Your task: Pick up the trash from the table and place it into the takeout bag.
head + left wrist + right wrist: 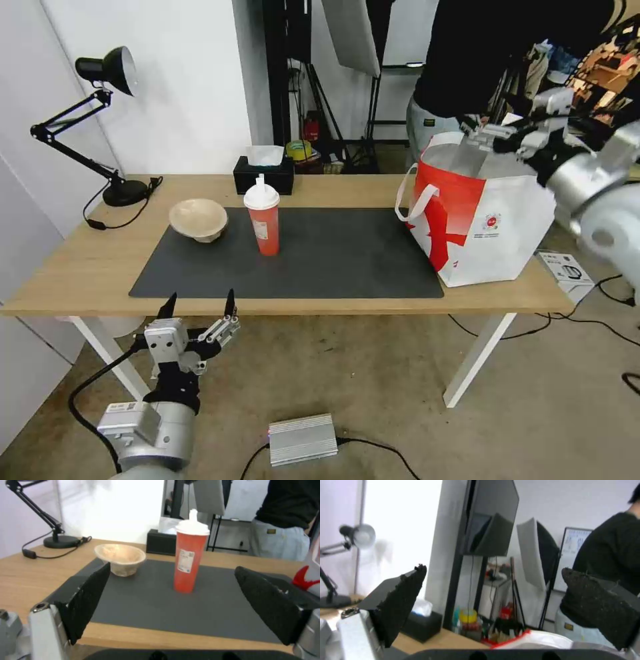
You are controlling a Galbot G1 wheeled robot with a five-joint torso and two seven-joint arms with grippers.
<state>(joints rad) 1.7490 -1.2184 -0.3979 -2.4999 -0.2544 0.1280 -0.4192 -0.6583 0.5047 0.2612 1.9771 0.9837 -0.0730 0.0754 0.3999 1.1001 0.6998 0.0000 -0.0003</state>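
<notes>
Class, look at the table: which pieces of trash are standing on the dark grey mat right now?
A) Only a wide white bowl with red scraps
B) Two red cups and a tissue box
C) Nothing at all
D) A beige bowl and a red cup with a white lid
D: the beige bowl and the red cup stand side by side on the mat, apart from the takeout bag.

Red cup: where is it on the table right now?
In the head view the red cup stands upright on the dark mat, left of centre, just right of the beige bowl and in front of the black tissue box.
</notes>
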